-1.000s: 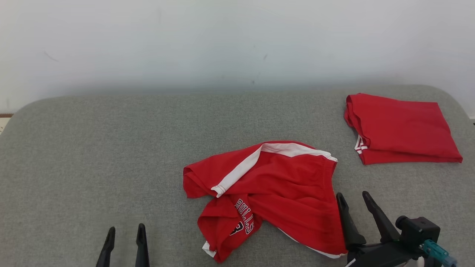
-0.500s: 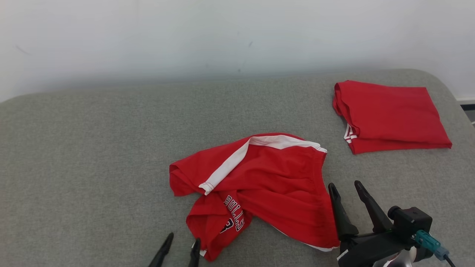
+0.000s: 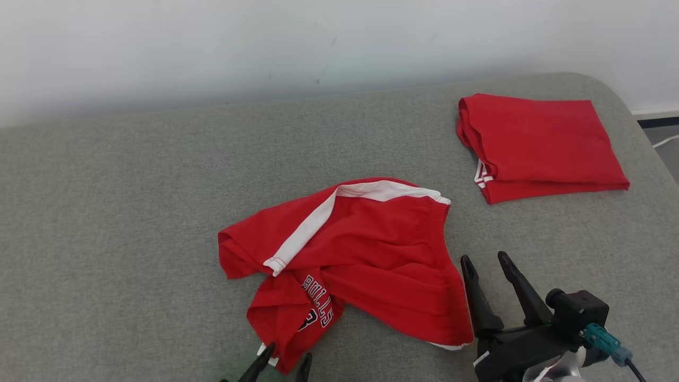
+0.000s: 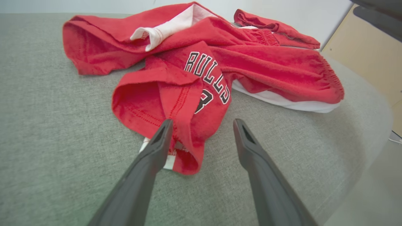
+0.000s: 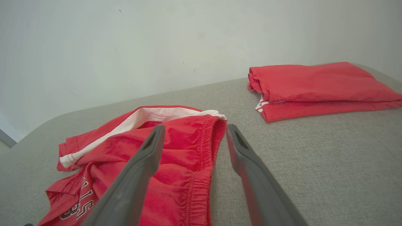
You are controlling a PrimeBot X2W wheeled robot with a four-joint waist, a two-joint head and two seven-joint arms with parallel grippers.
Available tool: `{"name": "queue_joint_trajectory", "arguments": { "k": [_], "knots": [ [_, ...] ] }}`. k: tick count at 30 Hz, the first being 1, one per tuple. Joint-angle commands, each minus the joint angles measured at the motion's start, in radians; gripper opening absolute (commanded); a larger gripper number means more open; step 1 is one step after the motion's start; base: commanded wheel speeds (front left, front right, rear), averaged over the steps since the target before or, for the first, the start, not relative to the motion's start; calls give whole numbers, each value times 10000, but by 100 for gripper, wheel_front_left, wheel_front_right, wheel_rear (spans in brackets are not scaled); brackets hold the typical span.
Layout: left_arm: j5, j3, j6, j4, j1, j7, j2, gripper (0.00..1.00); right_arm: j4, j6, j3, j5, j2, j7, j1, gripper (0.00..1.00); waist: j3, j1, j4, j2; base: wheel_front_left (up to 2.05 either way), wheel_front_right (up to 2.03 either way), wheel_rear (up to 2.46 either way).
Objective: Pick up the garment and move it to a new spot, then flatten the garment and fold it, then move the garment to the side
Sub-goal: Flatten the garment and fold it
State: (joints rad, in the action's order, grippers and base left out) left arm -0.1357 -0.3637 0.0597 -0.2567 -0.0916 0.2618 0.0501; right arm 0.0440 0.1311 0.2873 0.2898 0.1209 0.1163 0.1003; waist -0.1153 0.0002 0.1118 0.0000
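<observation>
Left gripper: two long dark tapered fingers, spread wide, nothing held. The tips straddle the near hem corner of the garment, and one finger lies across its white edge. Right gripper: same pattern, likewise wide and empty, poised at the gathered waistband, with one finger over cloth and the other over bare upholstery. Garment: red shorts, crumpled near the front middle of the padded surface. One leg is doubled under itself. Hazards, as judged: closing at the hem may catch a single layer or several at once, so the piece would lift twisted. The slim tips may push the limp cloth along the soft padding rather than get under it. Uneven holds at hem and waistband would leave the tucked leg bunched for flattening. Materials: soft matte knit, limp and heavily creased. It has a broad white side stripe, stitched hems, a puckered elastic waist, and black-and-white "BULLS" lettering over a partly hidden numeral. The surface is grey woven fabric, cushioned, with rounded corners. Folded red garment: a neat flat rectangle, well apart at the far right. Wall: pale, smooth and faintly scuffed.
</observation>
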Motion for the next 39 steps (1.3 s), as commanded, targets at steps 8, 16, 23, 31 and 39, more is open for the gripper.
{"name": "queue_joint_trajectory", "arguments": {
  "k": [8, 16, 23, 31, 39],
  "knots": [
    [-291, 207, -3, -1116, -599, 37, 31, 87, 138, -8, 96, 3, -27, 95, 166, 100, -83, -2, 283, 0, 0, 0, 0],
    [-436, 275, 10, -1238, -944, 35, 24, 0, 199, -8, 114, -37, -35, 77, 88, 100, 68, -2, 64, 0, 0, 0, 0],
    [-591, 802, -252, 54, -257, 35, 269, 0, 400, -8, 172, 173, -5, 117, -111, 100, 535, -2, -706, 0, 0, 0, 0],
    [-440, 576, -333, 2433, 773, -1013, 840, 0, 576, -8, 82, 180, -70, 161, -213, 100, 810, -2, -1287, 0, 0, 0, 0],
    [-361, 476, -331, 4606, 1202, -2191, 1347, 0, 749, -8, 15, 241, -78, 239, -85, 100, 715, -2, -1260, 0, 0, 0, 0]
  ]
}}
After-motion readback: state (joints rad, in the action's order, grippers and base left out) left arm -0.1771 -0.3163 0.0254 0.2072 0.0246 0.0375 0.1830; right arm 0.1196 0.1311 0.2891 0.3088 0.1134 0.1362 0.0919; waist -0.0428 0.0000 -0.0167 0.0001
